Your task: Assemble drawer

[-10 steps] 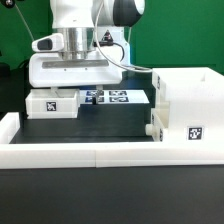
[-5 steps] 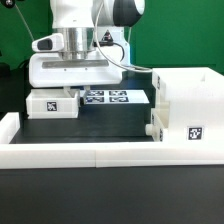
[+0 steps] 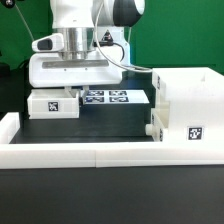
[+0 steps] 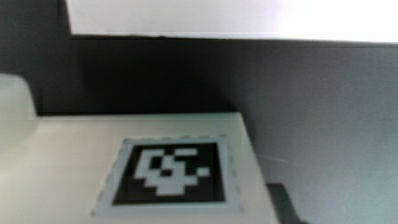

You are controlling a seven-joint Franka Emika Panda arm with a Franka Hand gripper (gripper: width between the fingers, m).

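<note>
**Arm pose.** The arm (image 3: 85, 20) descends from the upper edge of the exterior view, left of centre, with the wrist vertical. The tool (image 3: 78, 88) hangs low, with its wide white housing level and square to the camera, close above the surface (image 3: 100, 128). A white cable (image 3: 125, 60) loops from the wrist across the housing toward the exterior view's right. The fingers show just below the housing in the exterior view, closed on the right end of the small tray.

**Surface, from the exterior view's left to its right.**
- The border rail (image 3: 100, 152) is low and white. It rises at the far left and runs along the near edge.
- The small tray (image 3: 45, 110) rests on the dark surface under the left half of the housing. One tag faces the camera. Its right end lies about under the housing's middle.
- The wrist view shows a white tagged face (image 4: 169, 175) at close range, with dark surface beyond it and a white band (image 4: 231, 15) farther off. Which part that band belongs to cannot be told.
- The marker board (image 3: 108, 97) lies flat just right of the small tray and slightly behind it.
- The box casing (image 3: 190, 100) stands upright at the right edge, near the border rail. One tag shows on its near face.

**Room.** A green backdrop (image 3: 170, 35) hangs behind the arm.
</note>
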